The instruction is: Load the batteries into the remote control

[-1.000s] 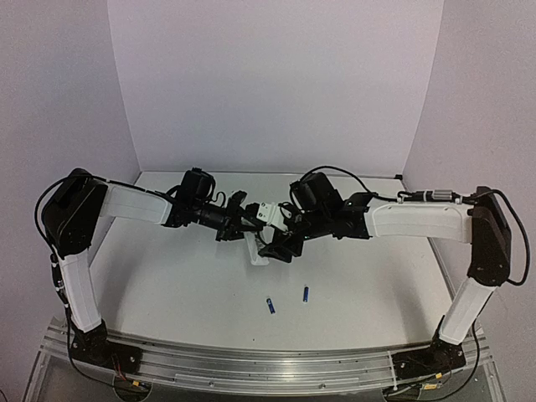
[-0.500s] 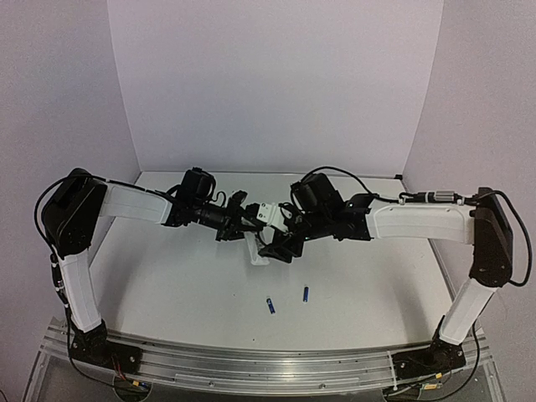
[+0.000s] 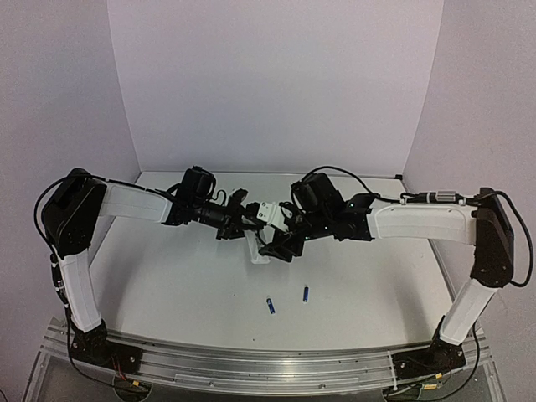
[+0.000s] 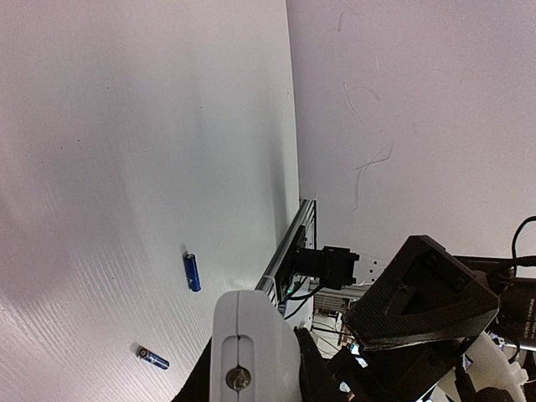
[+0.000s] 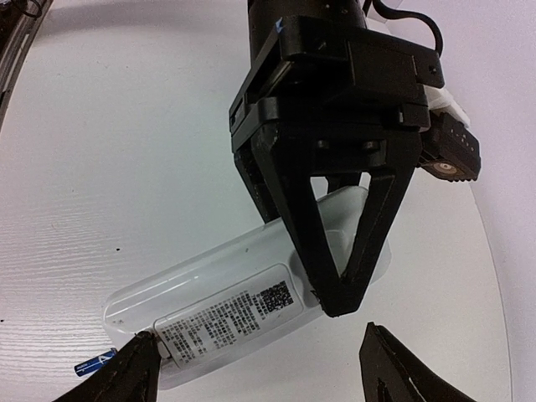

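The left claw [image 3: 248, 224] is closed to a narrow gap and pinches the remote [image 5: 226, 314] near one end. The rest of the white body sticks out from its fingertips toward the right claw [image 3: 280, 245], with the printed label face turned to that claw.

The right claw stands wide open and holds nothing. Its two fingers [image 5: 134, 373] are spread, one at the remote's free end and the other well off to the side. One tip sits right at the label's corner, but it cannot be told whether it touches.

Two blue batteries [image 3: 270, 306] [image 3: 306, 294] lie on the table [image 3: 167, 276], well below both claws on the base side. They are near each other but not touching.
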You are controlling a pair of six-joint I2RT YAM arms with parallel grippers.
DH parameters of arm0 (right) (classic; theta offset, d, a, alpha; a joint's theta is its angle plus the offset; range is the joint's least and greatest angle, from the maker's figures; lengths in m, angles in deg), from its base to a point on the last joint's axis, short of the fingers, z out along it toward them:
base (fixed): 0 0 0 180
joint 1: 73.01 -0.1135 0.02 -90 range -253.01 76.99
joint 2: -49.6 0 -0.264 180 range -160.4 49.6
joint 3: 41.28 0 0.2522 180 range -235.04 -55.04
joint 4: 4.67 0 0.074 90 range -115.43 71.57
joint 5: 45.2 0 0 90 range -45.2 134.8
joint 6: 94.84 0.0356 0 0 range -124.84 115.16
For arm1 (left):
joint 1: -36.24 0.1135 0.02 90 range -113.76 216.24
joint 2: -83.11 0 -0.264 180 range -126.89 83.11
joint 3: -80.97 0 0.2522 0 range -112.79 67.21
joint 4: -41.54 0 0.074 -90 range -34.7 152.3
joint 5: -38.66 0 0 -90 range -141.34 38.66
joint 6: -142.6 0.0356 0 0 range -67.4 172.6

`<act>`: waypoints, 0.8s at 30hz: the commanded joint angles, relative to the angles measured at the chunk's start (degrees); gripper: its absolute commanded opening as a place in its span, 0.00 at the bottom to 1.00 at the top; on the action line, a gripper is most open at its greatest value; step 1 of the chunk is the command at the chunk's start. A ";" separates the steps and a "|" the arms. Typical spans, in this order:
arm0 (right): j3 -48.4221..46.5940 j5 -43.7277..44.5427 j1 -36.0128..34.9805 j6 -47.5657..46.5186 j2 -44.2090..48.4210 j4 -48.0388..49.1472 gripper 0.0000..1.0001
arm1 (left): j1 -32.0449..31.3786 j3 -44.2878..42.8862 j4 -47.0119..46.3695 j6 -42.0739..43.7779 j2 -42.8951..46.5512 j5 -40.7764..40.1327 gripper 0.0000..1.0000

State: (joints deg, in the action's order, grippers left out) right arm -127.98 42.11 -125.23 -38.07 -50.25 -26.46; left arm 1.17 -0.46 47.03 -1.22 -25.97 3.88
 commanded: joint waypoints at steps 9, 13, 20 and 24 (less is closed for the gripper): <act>0.01 7.00 1.17 -0.02 3.44 9.88 0.78 | -2.37 -2.67 3.65 -0.09 -0.24 6.22 0.00; 0.22 7.24 1.16 -0.16 3.89 9.96 0.78 | -2.28 -2.80 3.65 0.03 -0.34 6.23 0.00; 0.03 7.34 1.17 -0.07 4.32 10.12 0.78 | -2.19 -2.74 3.88 0.20 -0.67 6.21 0.00; 0.04 7.35 1.15 0.08 4.63 10.14 0.78 | -2.08 -2.33 3.77 0.18 -0.70 6.33 0.00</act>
State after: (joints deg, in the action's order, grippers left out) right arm -127.10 43.42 -125.35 -38.10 -48.66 -25.64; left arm 1.17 -1.83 48.80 -1.39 -25.99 3.56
